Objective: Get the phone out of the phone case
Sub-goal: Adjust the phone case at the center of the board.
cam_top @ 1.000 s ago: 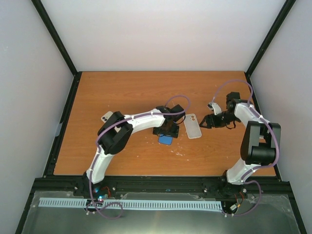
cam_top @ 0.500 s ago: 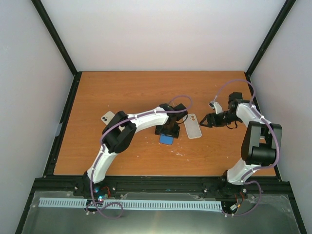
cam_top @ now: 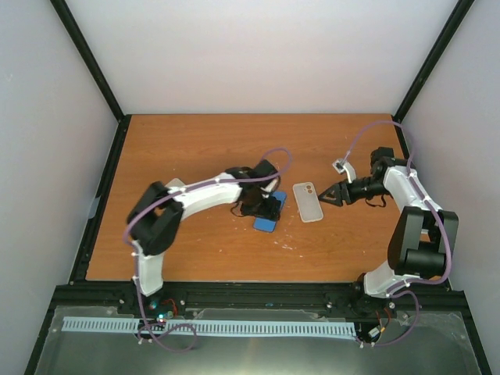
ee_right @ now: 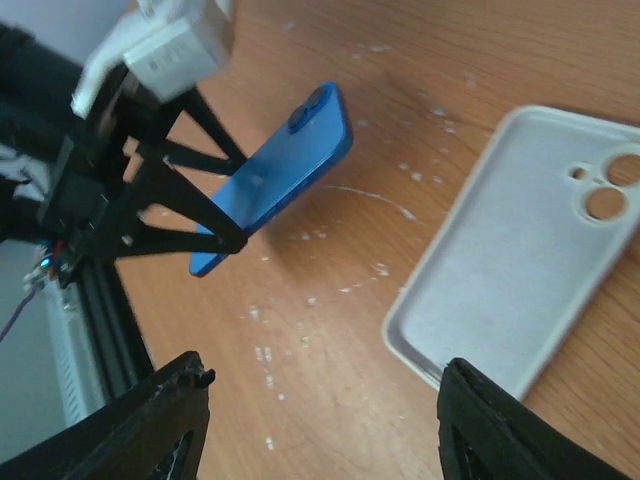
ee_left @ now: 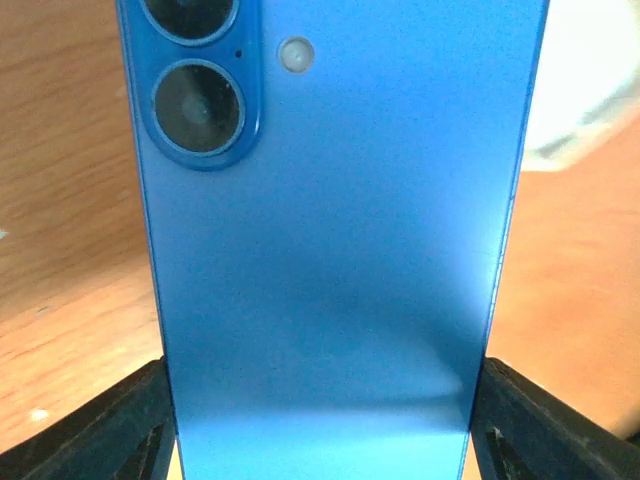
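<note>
Pinching the blue phone (cam_top: 267,216) by its 2 long edges, the left gripper (cam_top: 263,208) is clamped on it just left of the case (cam_top: 308,201), the phone's back with its 2 lenses showing. The phone sits at a tilt over the table (cam_top: 195,148), clear of the case. The case lies open side up with nothing in it. Just right of the case, the right gripper (cam_top: 331,194) hovers with its fingers (ee_right: 130,430) spread wide, holding nothing
</note>
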Action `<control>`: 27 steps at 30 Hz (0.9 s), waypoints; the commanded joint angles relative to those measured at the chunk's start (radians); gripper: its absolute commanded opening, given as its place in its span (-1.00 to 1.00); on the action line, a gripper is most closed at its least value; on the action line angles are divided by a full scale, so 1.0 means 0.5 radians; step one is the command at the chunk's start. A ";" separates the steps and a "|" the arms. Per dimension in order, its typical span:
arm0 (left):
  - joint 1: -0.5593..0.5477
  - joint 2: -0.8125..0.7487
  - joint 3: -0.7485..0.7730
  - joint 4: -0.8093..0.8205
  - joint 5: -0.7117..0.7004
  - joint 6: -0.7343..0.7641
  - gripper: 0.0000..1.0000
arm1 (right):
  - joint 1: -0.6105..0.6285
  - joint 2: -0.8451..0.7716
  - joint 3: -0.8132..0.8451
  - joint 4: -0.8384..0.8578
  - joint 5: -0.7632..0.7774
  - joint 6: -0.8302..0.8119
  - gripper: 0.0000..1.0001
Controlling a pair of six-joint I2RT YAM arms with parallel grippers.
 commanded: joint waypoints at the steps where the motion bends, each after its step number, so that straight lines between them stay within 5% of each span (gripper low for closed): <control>1: 0.124 -0.452 -0.312 0.800 0.760 0.301 0.18 | -0.010 -0.017 0.090 -0.315 -0.281 -0.532 0.23; 6: 0.279 -0.547 -0.647 1.337 1.373 0.279 0.13 | -0.010 0.063 0.236 -0.973 -0.374 -1.692 0.16; 10: 0.347 -0.564 -0.662 1.344 1.608 0.356 0.12 | 0.003 -0.075 0.300 -0.978 -0.209 -2.058 0.10; 16: 0.445 -0.463 -0.565 1.045 1.911 0.530 0.15 | 0.297 -0.518 0.250 -0.411 0.221 -2.098 0.11; 20: 0.445 -0.449 -0.473 0.809 1.876 0.680 0.16 | 0.607 -0.733 0.100 0.090 0.536 -2.056 0.08; 27: 0.443 -0.381 -0.369 0.589 1.902 0.803 0.17 | 1.043 -0.717 0.182 0.178 0.948 -2.230 0.05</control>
